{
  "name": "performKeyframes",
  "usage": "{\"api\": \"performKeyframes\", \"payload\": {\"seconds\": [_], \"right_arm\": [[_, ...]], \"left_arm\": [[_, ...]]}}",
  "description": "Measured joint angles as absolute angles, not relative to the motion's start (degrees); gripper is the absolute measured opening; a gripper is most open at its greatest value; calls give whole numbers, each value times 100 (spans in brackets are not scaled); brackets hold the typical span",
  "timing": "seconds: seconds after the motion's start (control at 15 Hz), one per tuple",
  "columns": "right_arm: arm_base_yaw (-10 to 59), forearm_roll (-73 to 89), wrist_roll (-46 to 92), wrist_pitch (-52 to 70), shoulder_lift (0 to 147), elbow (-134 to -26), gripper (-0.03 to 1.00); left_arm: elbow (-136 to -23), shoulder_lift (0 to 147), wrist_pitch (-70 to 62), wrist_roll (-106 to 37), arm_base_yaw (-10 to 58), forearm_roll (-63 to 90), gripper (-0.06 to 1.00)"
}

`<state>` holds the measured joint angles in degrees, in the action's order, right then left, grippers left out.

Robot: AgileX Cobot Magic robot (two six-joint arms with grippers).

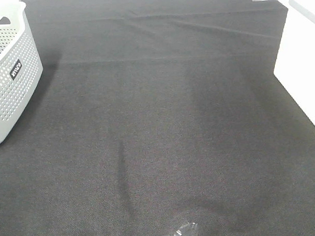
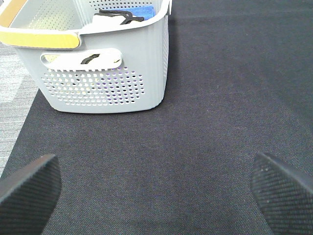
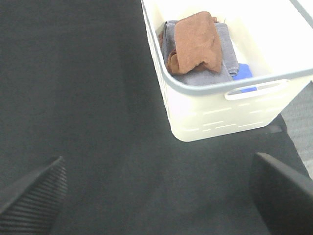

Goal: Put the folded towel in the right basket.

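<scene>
The folded brown cloth towel [image 3: 195,44] lies in the white plastic right basket [image 3: 215,115], and with the left gripper [image 2: 156,191] and right gripper [image 3: 159,196] both spread wide and empty, the task looks done.

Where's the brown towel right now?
The right wrist view shows the brown towel inside the white basket on the right arm's side, lying on a grey towel.

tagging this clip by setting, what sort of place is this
Probably a lab bench staged for laundry sorting: a black cloth spread flat, a grey perforated basket, and a white basket holding folded towels.
</scene>
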<state>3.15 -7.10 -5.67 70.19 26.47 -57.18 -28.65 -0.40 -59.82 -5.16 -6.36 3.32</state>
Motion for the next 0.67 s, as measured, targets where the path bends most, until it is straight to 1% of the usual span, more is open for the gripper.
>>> {"api": "performKeyframes", "payload": {"seconds": [0.13,0.2,0.4,0.67], "right_arm": [[315,-693,-441,6767,1833,-5174,97],[315,-693,-441,6767,1833,-5174,97],[315,-407,-407,6446,670,-4097,97],[315,-166,-401,6411,11,-3083,97]], "left_arm": [[-2865,-40,-5982,-516,-636,332,98],[-2865,-40,-5982,-516,-636,332,98],[-2865,-40,-5982,-516,-636,332,98],[-2865,-40,-5982,-516,-636,332,98]]}}
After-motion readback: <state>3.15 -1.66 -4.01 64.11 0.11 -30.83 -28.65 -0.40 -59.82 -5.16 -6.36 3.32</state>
